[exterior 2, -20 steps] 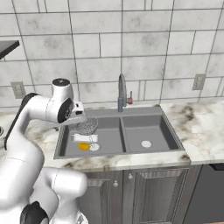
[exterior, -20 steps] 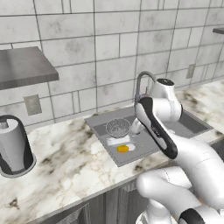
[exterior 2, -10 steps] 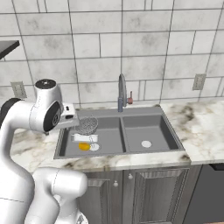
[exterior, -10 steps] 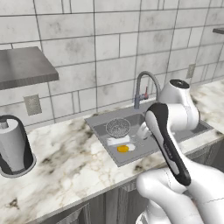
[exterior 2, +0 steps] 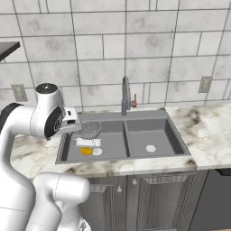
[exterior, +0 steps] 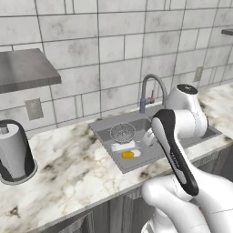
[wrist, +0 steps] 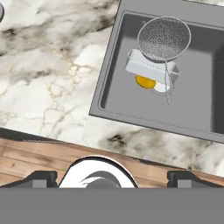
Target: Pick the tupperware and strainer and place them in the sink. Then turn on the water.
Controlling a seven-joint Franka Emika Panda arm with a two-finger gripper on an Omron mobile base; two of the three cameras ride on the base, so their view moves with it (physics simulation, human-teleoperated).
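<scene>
The strainer (wrist: 164, 39) and the tupperware (wrist: 152, 68) already lie in the left basin of the sink (wrist: 111, 72), the strainer resting partly on top of the tupperware, with its thin handle running toward the front wall of the sink. Just beside the tupperware, on the sink floor, we see a small orange thing (wrist: 145, 82).

So we judge that only the water is left — and here is the risk. The faucet (exterior 2: 125, 94) stands at the back rim of the sink, between the two basins, and its small red lever (exterior 2: 134, 103) sits close beside the spout. If the arm reaches for it from the left, the fingers may push the spout instead of the lever, or sweep low over the sink and knock the strainer off the tupperware.

The pincer (wrist: 112, 177) is wide apart and holds nothing. Both things lie in the sink well apart from it, beyond the front counter edge.
</scene>
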